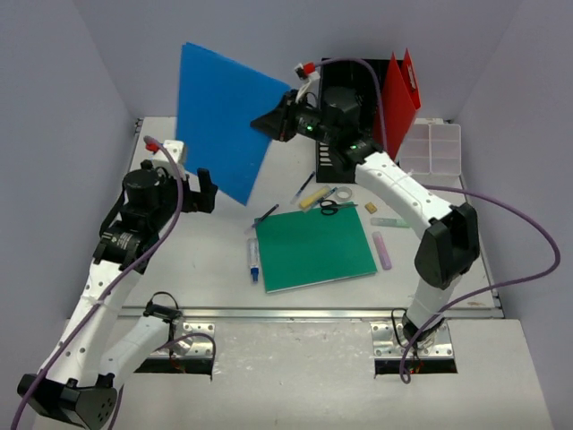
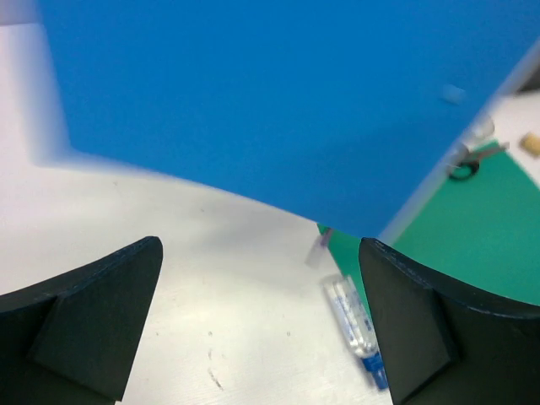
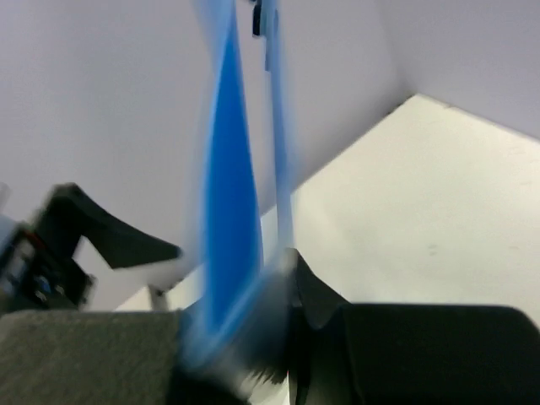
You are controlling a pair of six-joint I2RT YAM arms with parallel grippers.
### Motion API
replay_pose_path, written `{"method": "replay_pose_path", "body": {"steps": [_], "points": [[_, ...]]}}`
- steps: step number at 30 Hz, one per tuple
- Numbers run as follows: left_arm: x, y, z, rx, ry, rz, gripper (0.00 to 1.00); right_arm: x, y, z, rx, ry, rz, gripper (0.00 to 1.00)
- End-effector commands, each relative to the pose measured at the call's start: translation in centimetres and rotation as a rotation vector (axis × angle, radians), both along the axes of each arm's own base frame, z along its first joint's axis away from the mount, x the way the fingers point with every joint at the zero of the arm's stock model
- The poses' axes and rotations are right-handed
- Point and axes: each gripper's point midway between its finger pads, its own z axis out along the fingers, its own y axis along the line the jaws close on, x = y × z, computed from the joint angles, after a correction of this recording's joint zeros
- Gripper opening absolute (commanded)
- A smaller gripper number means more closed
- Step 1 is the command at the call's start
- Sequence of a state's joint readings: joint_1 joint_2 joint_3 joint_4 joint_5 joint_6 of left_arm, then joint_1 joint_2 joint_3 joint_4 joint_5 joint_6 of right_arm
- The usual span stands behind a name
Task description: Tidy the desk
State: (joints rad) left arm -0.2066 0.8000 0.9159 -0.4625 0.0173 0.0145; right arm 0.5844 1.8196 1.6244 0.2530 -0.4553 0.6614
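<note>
My desk is a big, flat, white tabletop shaped like a rectangle. It lies level, with a shiny metal rail running all along its front edge. Pale walls stand close by its left, right and far edges, and the desk is not tidy: a green folder lies flat near the middle of the front edge, a clear box sits in the far right corner, and a black holder stands at the far edge.
</note>
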Motion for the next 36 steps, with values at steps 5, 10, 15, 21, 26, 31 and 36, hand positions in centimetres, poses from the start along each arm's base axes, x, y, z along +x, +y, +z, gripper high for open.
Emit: {"method": "replay_pose_path", "body": {"steps": [5,10,15,21,26,31,36], "points": [[0.1,0.0,8.3,-0.143,-0.163,0.014,1.0,2.8,-14.1,6.6,-0.202,-0.416,-0.277,0.0],[0.6,-0.1,6.5,-0.128,-0.116,0.015,1.0,2.4,-20.4,9.1,-0.21,-0.48,-0.429,0.0],[1.0,-0.3,4.7,-0.124,-0.075,0.008,1.0,1.5,-24.5,12.3,-0.227,-0.558,-0.551,0.0],[1.4,-0.4,4.0,-0.118,-0.065,0.006,1.0,1.3,-28.9,15.7,-0.315,-0.684,-0.744,0.0],[1.6,-0.4,3.3,-0.116,-0.06,0.009,1.0,2.2,-31.6,15.9,-0.348,-0.696,-0.85,0.0],[1.7,-0.2,2.9,-0.104,-0.06,0.013,1.0,3.5,-32.7,15.5,-0.36,-0.688,-0.907,0.0],[1.7,-0.3,2.3,-0.105,-0.054,0.01,1.0,5.7,-33.6,14.4,-0.366,-0.643,-0.934,0.0]]}}
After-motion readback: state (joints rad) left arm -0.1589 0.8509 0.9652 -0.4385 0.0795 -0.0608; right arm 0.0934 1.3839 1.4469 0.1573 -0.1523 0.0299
